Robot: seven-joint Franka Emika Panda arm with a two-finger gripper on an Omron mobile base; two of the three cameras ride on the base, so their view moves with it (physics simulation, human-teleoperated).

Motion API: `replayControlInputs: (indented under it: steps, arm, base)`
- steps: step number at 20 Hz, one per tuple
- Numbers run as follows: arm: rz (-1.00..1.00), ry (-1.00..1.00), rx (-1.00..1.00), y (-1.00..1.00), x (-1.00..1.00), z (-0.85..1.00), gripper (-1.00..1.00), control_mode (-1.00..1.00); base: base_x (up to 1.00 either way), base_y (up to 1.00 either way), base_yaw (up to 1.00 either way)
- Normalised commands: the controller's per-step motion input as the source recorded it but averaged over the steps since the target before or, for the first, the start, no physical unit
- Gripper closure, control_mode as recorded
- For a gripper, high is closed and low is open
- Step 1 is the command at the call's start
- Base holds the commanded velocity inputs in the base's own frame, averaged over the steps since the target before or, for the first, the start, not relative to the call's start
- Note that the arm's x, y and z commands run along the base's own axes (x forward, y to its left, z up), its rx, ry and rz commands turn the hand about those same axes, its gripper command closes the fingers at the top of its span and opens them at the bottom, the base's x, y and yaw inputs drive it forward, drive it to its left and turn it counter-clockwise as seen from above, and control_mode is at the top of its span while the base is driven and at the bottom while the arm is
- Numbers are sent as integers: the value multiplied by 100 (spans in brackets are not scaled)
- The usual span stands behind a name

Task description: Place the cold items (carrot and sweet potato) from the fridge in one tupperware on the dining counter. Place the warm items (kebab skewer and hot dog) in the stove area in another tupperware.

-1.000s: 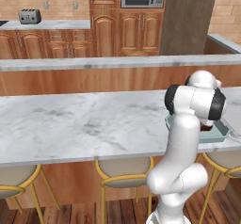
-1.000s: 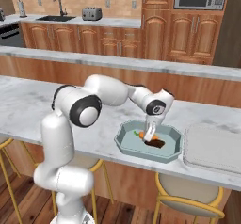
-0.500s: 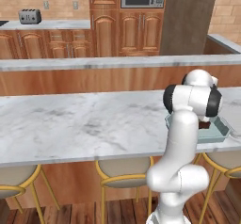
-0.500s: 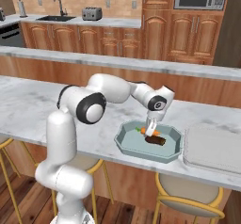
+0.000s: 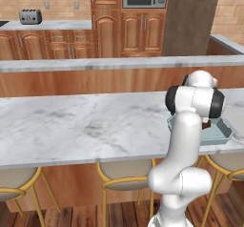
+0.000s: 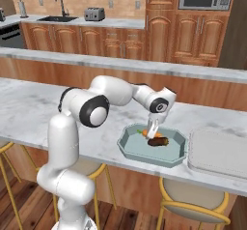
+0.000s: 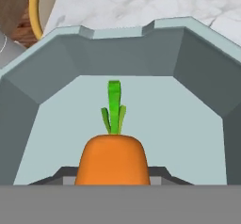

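marble counter (image 6: 29, 110), teal tupperware (image 6: 129, 148), 2nd tupperware (image 6: 218, 155)

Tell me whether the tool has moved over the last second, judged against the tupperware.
Yes, slightly. In the right base view the tool, shut on the carrot, has risen a little in the teal tupperware, beside the sweet potato.

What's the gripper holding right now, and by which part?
The gripper holds the carrot by its thick orange body, green top pointing away, over the teal tupperware.
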Motion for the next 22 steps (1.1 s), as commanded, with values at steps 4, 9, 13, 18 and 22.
replayControlInputs:
  steps: [4,9,13,18,22]
  arm:
    - [3,0,0,16,-11,-39,100,-100]
    - [7,-1,0,8,-37,-32,100,-100]
    - [7,0,0,11,-28,-15,100,-100]
    - [5,-1,3,22,-8,0,100,-100]
    - [2,0,1,33,-9,0,100,-100]
  base:
    - [0,0,0]
    - [0,0,0]
    - [0,0,0]
    - [0,0,0]
    - [0,0,0]
